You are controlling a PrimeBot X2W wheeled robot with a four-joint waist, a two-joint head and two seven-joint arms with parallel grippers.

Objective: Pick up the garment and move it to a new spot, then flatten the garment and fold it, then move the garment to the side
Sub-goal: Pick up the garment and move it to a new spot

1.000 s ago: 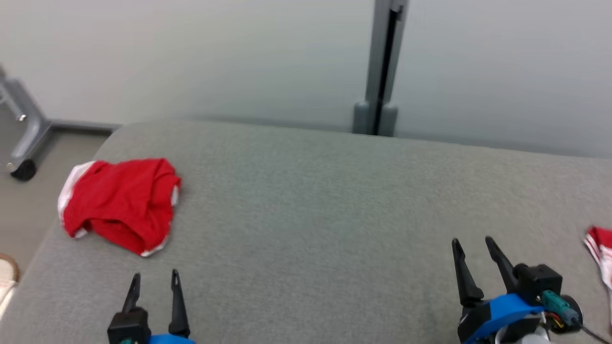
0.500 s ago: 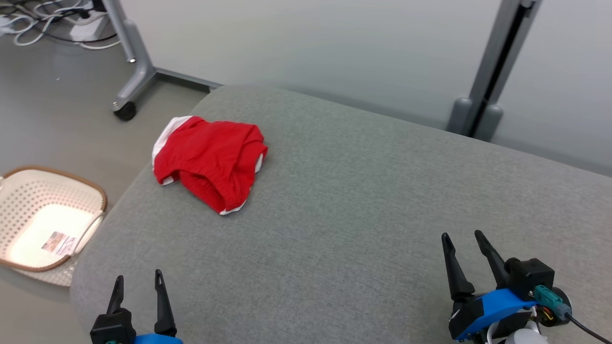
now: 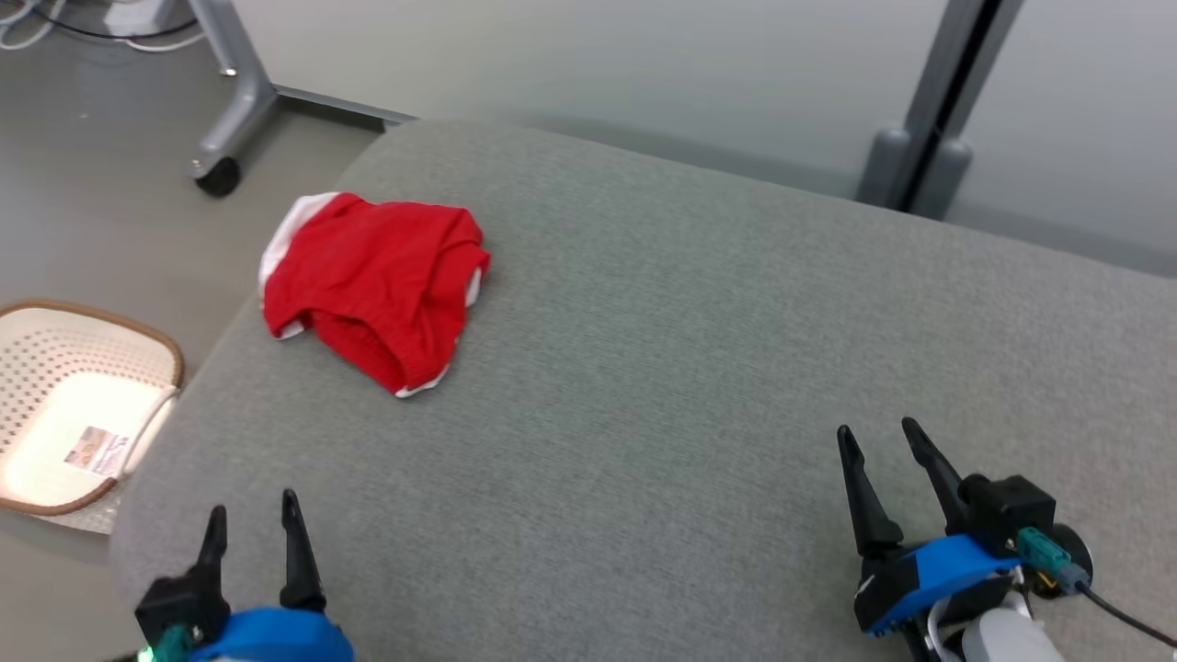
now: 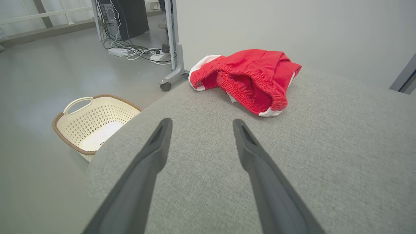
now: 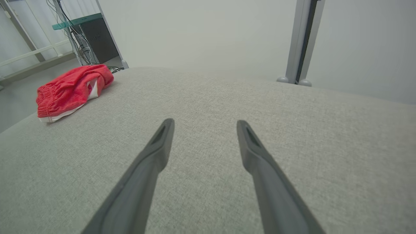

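Observation:
The garment (image 3: 372,280) is a pair of red shorts with white trim, lying crumpled near the far left corner of a grey cushioned surface (image 3: 699,368). The left wrist view shows the garment (image 4: 250,76) ahead and slightly right of my fingers, elastic waistband facing me. In the right wrist view the garment (image 5: 70,91) sits far off to the left. My left gripper (image 3: 253,519) hovers open at the near left edge, well short of the shorts. My right gripper (image 3: 874,437) stands open at the near right, with nothing between its fingers.
A cream perforated laundry basket (image 3: 55,405) with a brown rim sits on the floor left of the cushion, also seen as the basket (image 4: 94,120). A wheeled grey stand leg (image 3: 225,101) and cables lie behind it. A grey post (image 3: 929,101) rises at the back wall.
The head camera has swung left and tilted, bringing the basket and floor into view and shifting the garment rightward in the picture. Both grippers stay open and low.

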